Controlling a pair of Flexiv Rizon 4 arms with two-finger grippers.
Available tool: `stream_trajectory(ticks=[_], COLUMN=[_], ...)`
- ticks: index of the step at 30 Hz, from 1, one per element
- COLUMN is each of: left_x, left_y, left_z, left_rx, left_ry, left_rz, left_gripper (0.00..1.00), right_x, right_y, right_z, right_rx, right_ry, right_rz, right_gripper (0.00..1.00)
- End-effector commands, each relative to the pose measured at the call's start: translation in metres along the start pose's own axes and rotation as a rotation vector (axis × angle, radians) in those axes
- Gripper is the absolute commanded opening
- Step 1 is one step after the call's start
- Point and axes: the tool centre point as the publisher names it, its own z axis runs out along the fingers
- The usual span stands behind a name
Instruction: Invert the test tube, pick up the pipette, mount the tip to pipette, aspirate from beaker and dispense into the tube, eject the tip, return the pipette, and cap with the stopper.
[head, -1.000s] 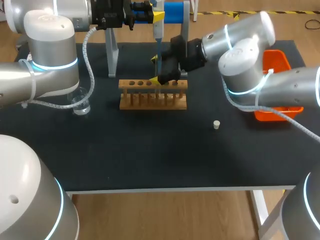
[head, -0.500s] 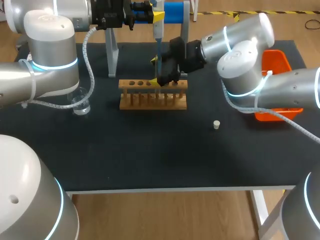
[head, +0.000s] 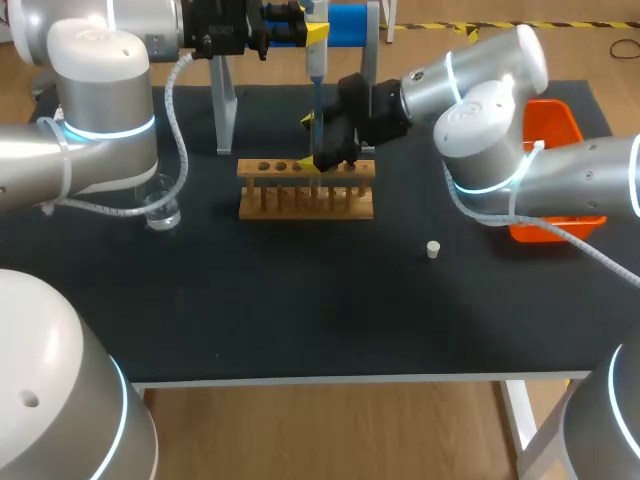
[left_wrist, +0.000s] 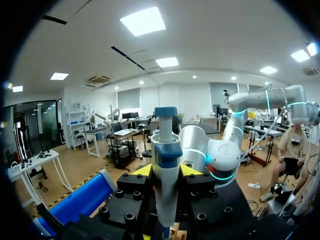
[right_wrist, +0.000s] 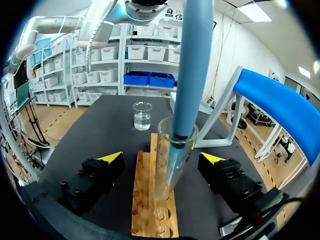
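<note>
Though slim, pipette tip (right_wrist: 192, 75) inside glass tube (right_wrist: 161, 170)

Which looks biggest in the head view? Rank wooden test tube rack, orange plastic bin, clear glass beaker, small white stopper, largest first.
1. Orange plastic bin, partly hidden by the right arm.
2. Wooden test tube rack, near it in size; order unsure.
3. Clear glass beaker, partly behind the left arm.
4. Small white stopper.

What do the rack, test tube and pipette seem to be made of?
Rack: bare wood, tan with visible grain.
Test tube: clear glass or plastic, see-through with a glossy rim; which one is unclear.
Pipette: likely smooth moulded plastic, opaque blue and pale grey.
</note>
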Motion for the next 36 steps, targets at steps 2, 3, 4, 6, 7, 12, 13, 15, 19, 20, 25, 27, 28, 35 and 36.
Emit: stream_trajectory(ticks=[2,3,4,6,7,12,13,15,19,20,25,27,28,35,36], left_x=[0.002,0.002,0.002,0.002,0.002,0.003,0.003,0.003,0.004,0.004,0.006,0.006,0.006,0.007,0.007], left_y=[-0.005,-0.006,-0.006,-0.007,-0.008,-0.012,-0.012,-0.014,-0.017,-0.017,-0.021,-0.023,-0.023,-0.030,-0.031], left_z=[0.000,0.000,0.000,0.000,0.000,0.000,0.000,0.000,0.000,-0.001,-0.001,-0.001,-0.002,-0.003,-0.003], left_rx=[-0.011,-0.012,-0.013,-0.014,-0.014,-0.014,-0.015,-0.015,-0.016,-0.017,-0.018,-0.019,-0.020,-0.021,-0.021], left_ry=[-0.007,-0.008,-0.008,-0.008,-0.008,-0.010,-0.011,-0.012,-0.015,-0.015,-0.019,-0.022,-0.023,-0.031,-0.032], left_rz=[0.002,0.004,0.005,0.006,0.007,0.013,0.014,0.016,0.021,0.022,0.027,0.027,0.027,0.037,0.039], left_gripper=[0.00,0.00,0.00,0.00,0.00,0.00,0.00,0.00,0.00,0.00,0.00,0.00,0.00,0.00,0.00], right_x=[0.000,0.000,0.000,0.000,0.000,0.000,0.000,0.000,0.000,0.000,0.000,0.000,0.000,0.000,0.000], right_y=[0.000,0.000,0.000,0.000,0.000,0.000,0.000,0.000,0.000,0.000,0.000,0.000,0.000,0.000,0.000], right_z=[0.000,0.000,0.000,0.000,0.000,0.000,0.000,0.000,0.000,0.000,0.000,0.000,0.000,0.000,0.000], right_rx=[0.000,0.000,0.000,0.000,0.000,0.000,0.000,0.000,0.000,0.000,0.000,0.000,0.000,0.000,0.000], right_ry=[-0.001,-0.001,-0.001,-0.001,-0.001,-0.001,-0.001,-0.001,-0.001,-0.001,-0.001,-0.001,-0.001,-0.001,-0.001], right_rz=[0.000,0.000,0.000,0.000,0.000,0.000,0.000,0.000,0.000,0.000,0.000,0.000,0.000,0.000,0.000], right_gripper=[1.00,1.00,1.00,1.00,1.00,1.00,1.00,1.00,1.00,1.00,1.00,1.00,1.00,1.00,1.00])
